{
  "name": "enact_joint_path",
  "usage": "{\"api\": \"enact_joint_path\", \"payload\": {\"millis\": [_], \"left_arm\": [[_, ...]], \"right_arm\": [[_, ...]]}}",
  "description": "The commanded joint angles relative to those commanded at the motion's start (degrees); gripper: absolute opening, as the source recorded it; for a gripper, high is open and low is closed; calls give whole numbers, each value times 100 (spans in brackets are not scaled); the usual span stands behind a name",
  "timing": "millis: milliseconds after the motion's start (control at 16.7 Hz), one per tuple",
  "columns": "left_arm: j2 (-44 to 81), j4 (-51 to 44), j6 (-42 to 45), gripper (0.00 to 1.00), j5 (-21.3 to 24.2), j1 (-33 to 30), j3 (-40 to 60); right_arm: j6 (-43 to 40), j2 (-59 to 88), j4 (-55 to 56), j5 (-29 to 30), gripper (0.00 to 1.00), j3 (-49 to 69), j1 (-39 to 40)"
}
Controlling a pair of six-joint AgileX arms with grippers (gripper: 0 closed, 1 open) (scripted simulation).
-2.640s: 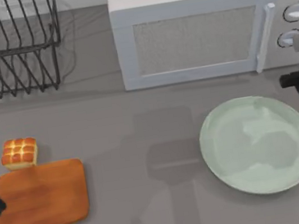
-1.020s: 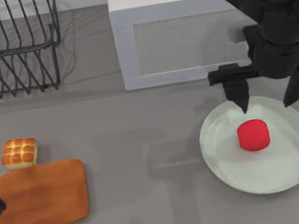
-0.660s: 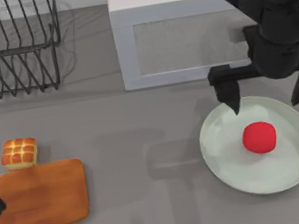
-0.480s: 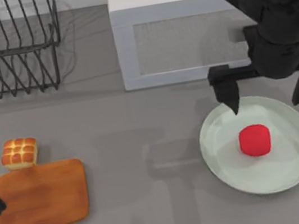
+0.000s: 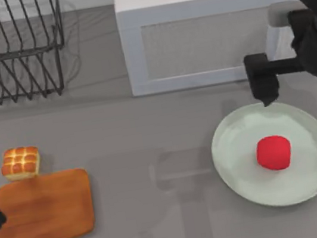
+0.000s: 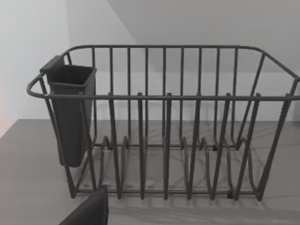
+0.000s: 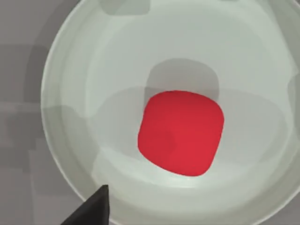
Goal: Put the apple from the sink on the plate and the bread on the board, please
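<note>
Apple point(image 5: 273, 152) sits loose on the pale green plate point(image 5: 239, 169), slightly toward three o'clock of the dish's middle, with nothing gripping it; in the right wrist view the red fruit point(image 7: 181, 132) rests on the plate's floor point(image 7: 79, 84), ringed by bare glaze on every side. Right gripper point(image 5: 301, 87) hangs above the plate's twelve-to-one o'clock rim with its fingers spread wide and nothing between them: one fingertip point(image 5: 264, 91) points down just over the far rim, the other lies at the top view's right edge. Behind it stands a grey microwave point(image 5: 205, 33).

Bread point(image 5: 20, 162) lies on the bare table at nine o'clock of the scene, just off the board's point(image 5: 43, 210) eleven o'clock corner, close to its edge, not on the wood. Left arm stays parked at the left edge of the table, next to the board; whether its fingers are open or closed I cannot tell. A dark wire dish rack point(image 5: 9, 49) stands at ten o'clock of the table, and the left wrist view looks straight at that rack point(image 6: 164, 122) with its cutlery cup point(image 6: 70, 112).
</note>
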Motion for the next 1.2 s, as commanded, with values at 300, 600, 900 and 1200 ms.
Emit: {"api": "enact_joint_path", "payload": {"millis": [300,600,900,1200], "left_arm": [[0,0,0,100,0,0,0],[0,0,0,100,0,0,0],[0,0,0,100,0,0,0],[0,0,0,100,0,0,0]], "right_arm": [[-594,-2431,1513,-1,100,-1940,-574],[-1333,-5361,3380,-2,100,-4287,-1289],[-2021,-7957,5129,-3,100,-6478,-1954],[-2440,-9335,6188,-4,100,-7732,-2358]]}}
